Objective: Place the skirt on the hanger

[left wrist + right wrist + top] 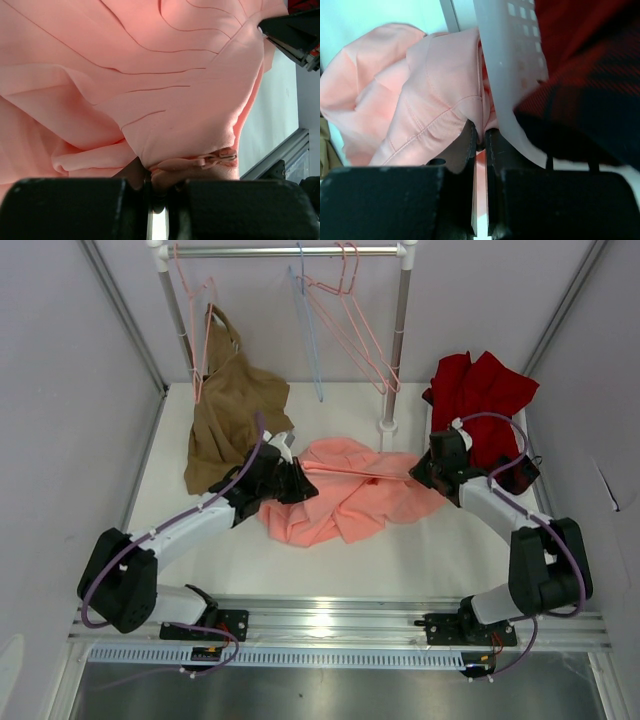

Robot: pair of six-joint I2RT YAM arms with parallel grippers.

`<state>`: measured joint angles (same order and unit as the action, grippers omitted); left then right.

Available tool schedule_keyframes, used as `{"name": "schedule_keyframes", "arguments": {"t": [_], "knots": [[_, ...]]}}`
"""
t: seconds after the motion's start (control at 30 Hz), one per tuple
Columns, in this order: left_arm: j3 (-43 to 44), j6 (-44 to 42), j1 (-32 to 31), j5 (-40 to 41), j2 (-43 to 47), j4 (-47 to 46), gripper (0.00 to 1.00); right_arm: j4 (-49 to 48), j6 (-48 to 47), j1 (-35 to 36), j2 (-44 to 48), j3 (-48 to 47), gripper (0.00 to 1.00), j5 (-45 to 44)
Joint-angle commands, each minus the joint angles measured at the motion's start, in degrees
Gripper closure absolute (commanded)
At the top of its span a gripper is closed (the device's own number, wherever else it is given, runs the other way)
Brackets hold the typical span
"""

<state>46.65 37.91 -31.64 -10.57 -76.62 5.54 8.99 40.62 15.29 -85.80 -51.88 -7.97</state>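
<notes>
The salmon-pink skirt (345, 490) lies bunched on the white table between my two arms. My left gripper (300, 483) is shut on its left edge, near the zipper, as the left wrist view (159, 181) shows, with skirt fabric (150, 75) filling that view. My right gripper (418, 476) is shut on the skirt's right edge, seen in the right wrist view (481, 140) with skirt fabric (420, 95) spreading left. The top hem is stretched taut between both grippers. The light blue hanger (308, 330) hangs on the rail at the back, apart from both grippers.
A tan-brown garment (230, 410) hangs from a pink hanger at back left. Pink wire hangers (355, 325) hang on the rail (290, 252) beside the blue one. A dark red garment (480, 400) lies in a white basket (507, 65) right behind my right gripper. The rack's post (397, 340) stands back right.
</notes>
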Motion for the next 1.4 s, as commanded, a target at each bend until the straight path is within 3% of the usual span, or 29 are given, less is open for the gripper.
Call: {"name": "schedule_keyframes", "arguments": {"t": [0.0, 0.23, 0.37, 0.6, 0.7, 0.73, 0.83, 0.9, 1.0, 1.13, 1.37], "knots": [[2.5, -1.9, 1.4, 4.0, 2.2, 1.5, 1.00, 3.4, -2.1, -5.9, 4.9, 3.1, 1.00, -15.0], [1.6, -2.0, 2.1, 7.0, 3.1, 5.3, 1.00, 5.2, -0.6, -0.5, 8.2, 4.6, 1.00, -14.6], [-1.8, -0.3, 4.8, 8.5, 6.4, 8.4, 1.00, 7.4, 1.4, 12.0, 10.4, 6.2, 1.00, -18.7], [-12.3, 1.8, 5.8, 9.7, 12.0, 8.3, 1.00, 8.8, 9.6, 21.4, 17.8, 14.1, 0.97, -17.2], [-16.6, 2.9, 5.8, 8.4, 14.1, 6.7, 0.92, 10.2, 11.2, 25.0, 20.5, 16.5, 0.64, -16.5], [-17.3, 3.0, 5.8, 7.6, 15.1, 6.0, 0.84, 10.8, 11.5, 25.5, 20.8, 16.6, 0.56, -16.5], [-19.9, 3.3, 5.7, 7.4, 18.7, 5.0, 0.61, 12.4, 10.7, 25.9, 22.2, 16.6, 0.33, -16.1], [-19.8, 2.8, 5.7, 7.8, 20.2, 5.6, 0.58, 13.4, 9.6, 26.1, 23.7, 15.9, 0.26, -15.8], [-17.8, 1.8, 5.7, 7.8, 21.8, 7.8, 0.48, 15.3, 8.2, 26.5, 25.4, 14.7, 0.27, -16.6], [-16.1, 1.1, 5.7, 8.0, 23.6, 11.4, 0.43, 15.4, 3.3, 27.6, 27.1, 13.7, 0.34, -15.2], [-15.7, 0.8, 5.7, 7.2, 28.1, 16.1, 0.44, 11.1, -5.7, 34.5, 23.2, 14.4, 0.35, -14.6]]}}
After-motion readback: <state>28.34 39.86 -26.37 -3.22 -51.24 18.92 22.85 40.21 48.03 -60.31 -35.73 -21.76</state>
